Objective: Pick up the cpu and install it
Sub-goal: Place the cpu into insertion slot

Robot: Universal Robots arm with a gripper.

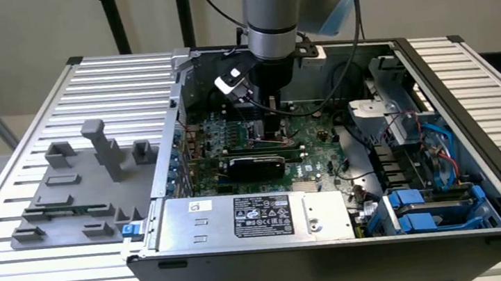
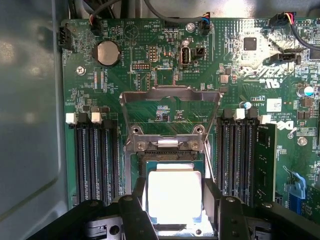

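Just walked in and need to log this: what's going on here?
A robot arm reaches into an open computer case. Its gripper holds the chip by two sides, right over the socket on the motherboard, whose metal retaining frame is flipped open. Whether the chip is fully seated cannot be told.

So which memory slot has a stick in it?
The slot nearest the Dell logo: it holds a green stick; the other slots are bare and black.
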